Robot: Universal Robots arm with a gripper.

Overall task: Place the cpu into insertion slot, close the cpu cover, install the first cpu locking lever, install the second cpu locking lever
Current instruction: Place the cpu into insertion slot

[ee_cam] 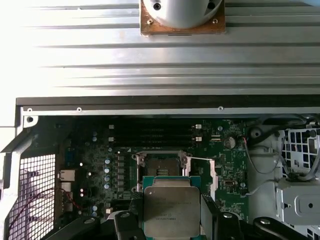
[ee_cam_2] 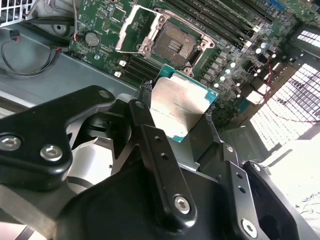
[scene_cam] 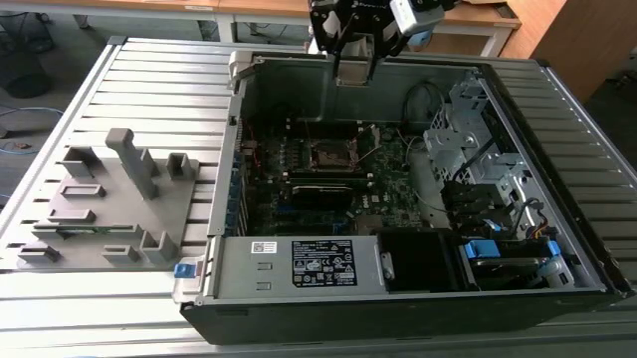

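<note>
My gripper (ee_cam_2: pixel 179 114) is shut on the cpu (ee_cam_2: pixel 182 106), a flat square chip with a dull metal face and a green edge, held by two opposite sides. The exterior view has the gripper (scene_cam: pixel 354 71) high over the case's far wall. The insertion slot (ee_cam: pixel 162 169) lies bare on the green board, past the cpu (ee_cam: pixel 171 210) and well apart from it. Seen from outside, the slot (scene_cam: pixel 329 154) sits mid-board. The silvery cpu cover (ee_cam: pixel 213 174) stands swung open at one side of the slot (ee_cam_2: pixel 174 44); it also shows as a bright frame (ee_cam_2: pixel 129 29).
The open computer case (scene_cam: pixel 235 149) lies on a slatted metal table (scene_cam: pixel 149 82). Long black memory slots (ee_cam: pixel 150 134) run beside the socket. Drive cage and cables (scene_cam: pixel 468 149) fill the exterior view's right. A grey parts fixture (scene_cam: pixel 110 201) rests at its left.
</note>
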